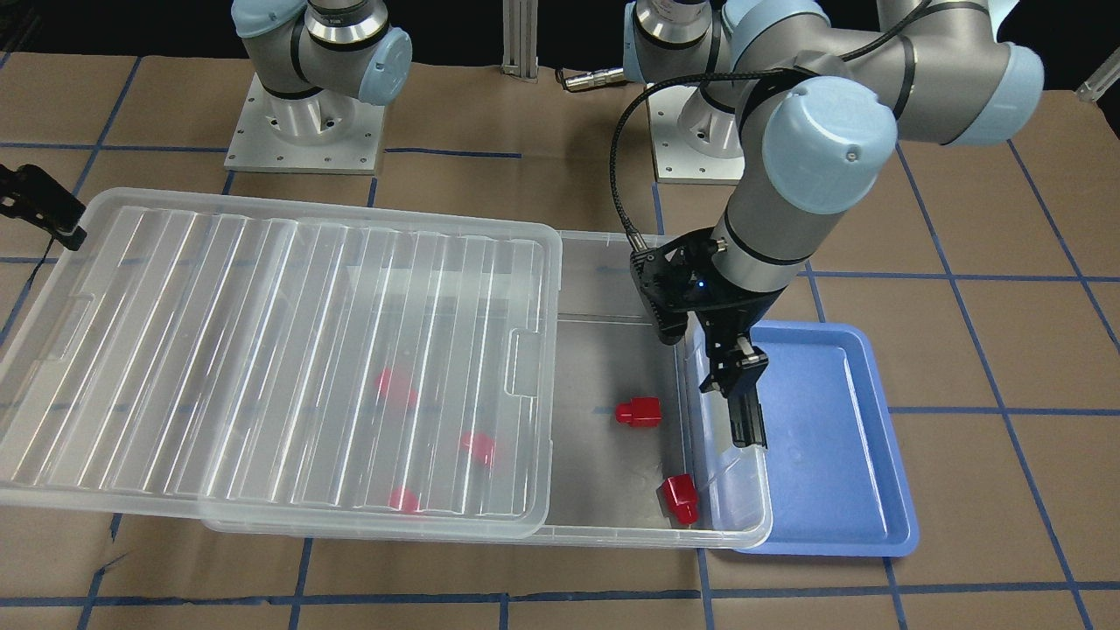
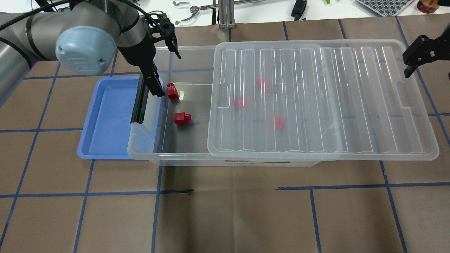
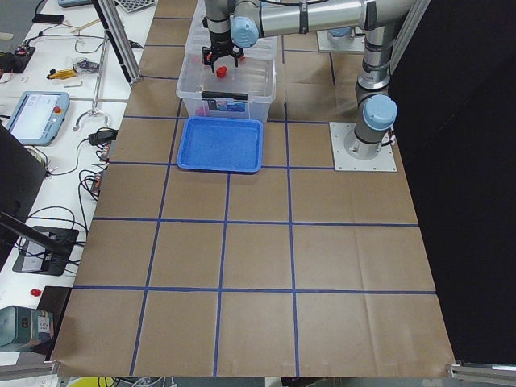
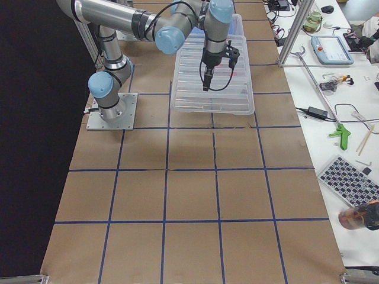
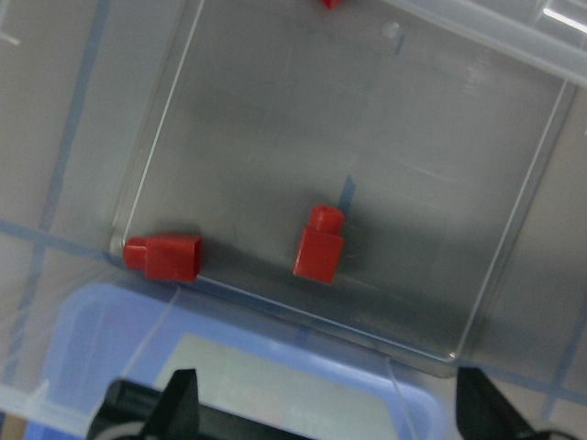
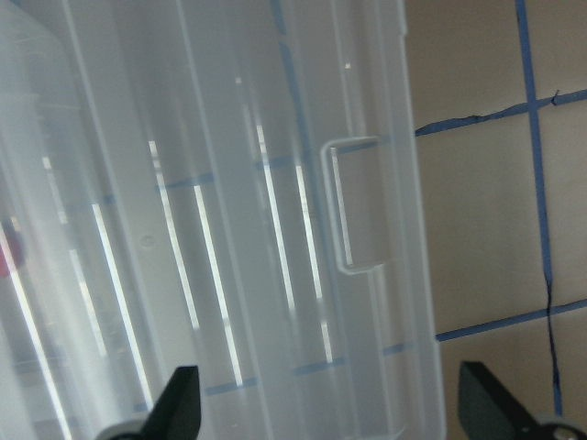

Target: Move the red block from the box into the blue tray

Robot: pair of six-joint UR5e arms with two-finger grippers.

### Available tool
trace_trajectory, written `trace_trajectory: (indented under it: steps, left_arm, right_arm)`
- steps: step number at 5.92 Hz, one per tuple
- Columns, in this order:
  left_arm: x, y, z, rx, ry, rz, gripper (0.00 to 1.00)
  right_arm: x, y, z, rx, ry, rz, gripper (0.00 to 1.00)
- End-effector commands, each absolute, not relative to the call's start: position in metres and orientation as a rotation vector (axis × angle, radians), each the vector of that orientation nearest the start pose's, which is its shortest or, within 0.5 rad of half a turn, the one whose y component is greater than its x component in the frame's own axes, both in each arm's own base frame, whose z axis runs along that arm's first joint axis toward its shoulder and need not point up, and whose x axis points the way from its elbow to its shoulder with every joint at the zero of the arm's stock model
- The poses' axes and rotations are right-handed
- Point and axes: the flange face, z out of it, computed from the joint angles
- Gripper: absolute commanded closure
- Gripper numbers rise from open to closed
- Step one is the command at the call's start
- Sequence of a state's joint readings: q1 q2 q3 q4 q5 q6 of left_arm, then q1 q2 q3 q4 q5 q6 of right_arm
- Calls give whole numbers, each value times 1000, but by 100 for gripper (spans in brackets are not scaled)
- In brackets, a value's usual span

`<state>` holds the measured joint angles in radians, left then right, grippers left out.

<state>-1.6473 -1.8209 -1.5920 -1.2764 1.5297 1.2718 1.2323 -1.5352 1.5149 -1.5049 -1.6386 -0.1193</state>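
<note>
The clear box (image 2: 182, 160) lies across the table, its ribbed lid (image 2: 316, 98) slid toward my right so the left end is uncovered. Two red blocks (image 2: 172, 92) (image 2: 182, 118) lie in the uncovered part; both also show in the left wrist view (image 5: 165, 258) (image 5: 319, 246). Three more red blocks (image 2: 261, 83) show blurred under the lid. The blue tray (image 2: 105, 116) sits against the box's left end and holds nothing. My left gripper (image 2: 154, 84) hangs open and empty above that end wall. My right gripper (image 2: 418, 52) hangs open and empty above the lid's far right end (image 6: 183, 229).
The box's black latch (image 2: 139, 102) stands along its left end wall, just beside my left gripper's fingers. The table is brown paper with blue tape lines. Tools and a keyboard lie on the bench beyond the far edge (image 2: 197, 8).
</note>
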Motion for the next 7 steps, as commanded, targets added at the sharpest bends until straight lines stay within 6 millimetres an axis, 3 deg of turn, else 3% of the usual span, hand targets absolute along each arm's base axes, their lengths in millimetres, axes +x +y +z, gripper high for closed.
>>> trace_trajectory:
  steps: [1,2,4,5,7]
  left_arm:
    - [-194,-560,305,2120,2248,-196,3]
    - [-196,-556,265,2175,2218,-160,3]
    - [-193,-566,234,2232,2185,-130,2]
    - [-193,-568,210,2229,2220,-89,2]
    - [-192,-578,181,2230,2243,-64,2]
  right_arm:
    - [46,-514,527,409,3175,69,0]
    - [87,-509,531,399,3165,55,0]
    - [146,-496,530,430,3109,81,0]
    - [156,-496,526,418,3112,88,0]
    - [151,-499,524,397,3123,91,0]
